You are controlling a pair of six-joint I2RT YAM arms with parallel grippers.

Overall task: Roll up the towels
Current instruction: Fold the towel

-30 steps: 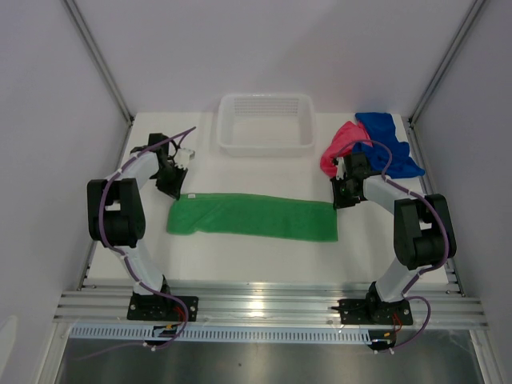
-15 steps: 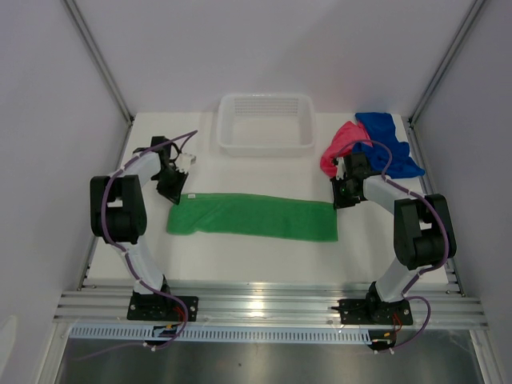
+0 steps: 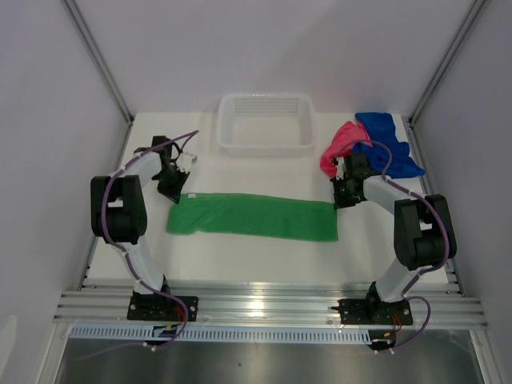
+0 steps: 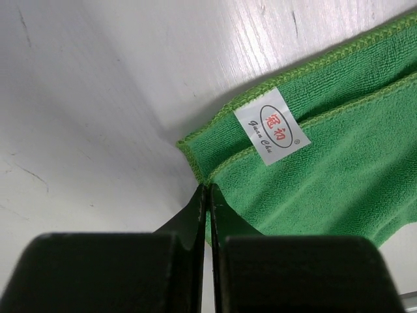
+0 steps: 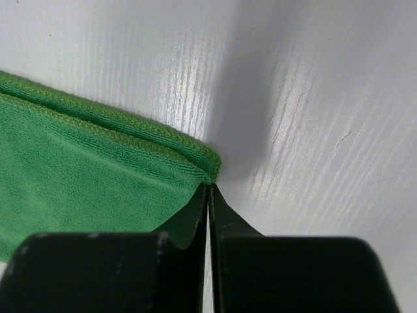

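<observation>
At its far corners, left gripper [image 4: 207, 189] and right gripper [image 5: 208, 187] pinch the green towel [image 3: 252, 216]. Limp, light cloth — hems should hold best.

Matt and finely napped, the green microfibre cloth [image 4: 339, 163] lies just ahead of the left pincer [image 4: 207, 189]. It has a ribbed stitched hem and a smooth white printed fabric label [image 4: 272, 127] just beyond the tips. The pincer's black fingers [image 4: 186, 225] look like smooth, dull plastic. Around the right pincer [image 5: 208, 188], the white table top [image 5: 313, 98] shows a faint streaked grain, fine scratches and a soft sheen. Well beyond both pincers, the white slotted basket [image 3: 264, 148] is semi-gloss plastic.
</observation>
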